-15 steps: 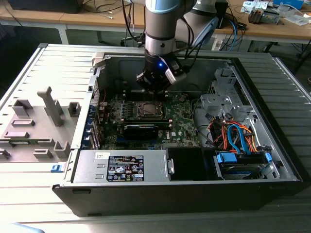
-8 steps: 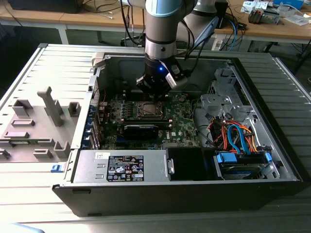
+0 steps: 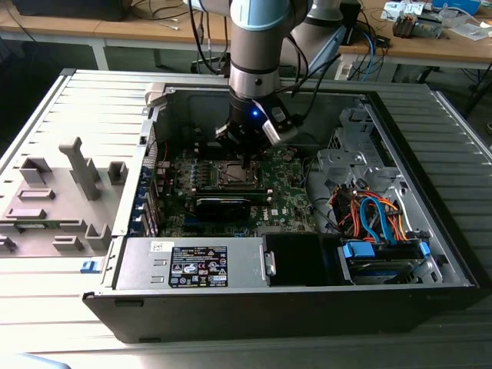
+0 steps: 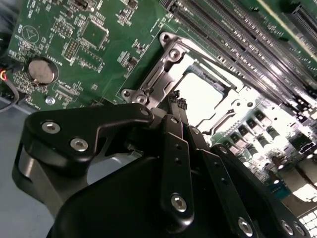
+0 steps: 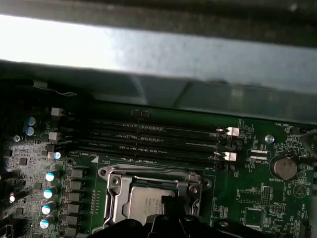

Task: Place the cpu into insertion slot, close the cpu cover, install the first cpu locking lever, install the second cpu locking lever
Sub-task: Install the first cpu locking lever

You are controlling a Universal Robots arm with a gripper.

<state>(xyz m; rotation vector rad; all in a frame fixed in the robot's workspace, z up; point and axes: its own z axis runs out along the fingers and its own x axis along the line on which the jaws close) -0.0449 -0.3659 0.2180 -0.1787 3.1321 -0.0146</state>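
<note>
Black gripper: I am watching the gripper (image 4: pixel 177 101) hanging right over the socket; in the second wrist view its fingers are lying pressed together, clenched on nothing I can make out. In the exterior view the gripper (image 3: pixel 246 159) is sitting at the end of the arm, inside the case.
Cpu: the cpu (image 5: pixel 148 203) is lying flat in the insertion slot (image 4: pixel 210 106), its grey metal top showing through the window of the frame.
Cpu cover: the cpu cover (image 5: pixel 116 191) is looking laid down around the chip in the first wrist view; whether it is fully seated I cannot tell.
Levers: I am not making out either locking lever clearly.
Handling: I am judging the chip light, stiff and slick on top, and fragile underneath, so it wants taking by its edges only. The cover is thin sheet metal, springy, best pushed on its free rim.
Surface: the green motherboard (image 3: pixel 286 192) is carrying the slot, with 4 long memory slots (image 5: pixel 148 139) just beside it and a coin battery (image 4: pixel 42 70) well apart.
Room: the open computer case (image 3: pixel 254 304) is lying on a ribbed grey table (image 3: pixel 46 115), walls close around the arm; wooden desks (image 3: pixel 430 46) are standing behind.
</note>
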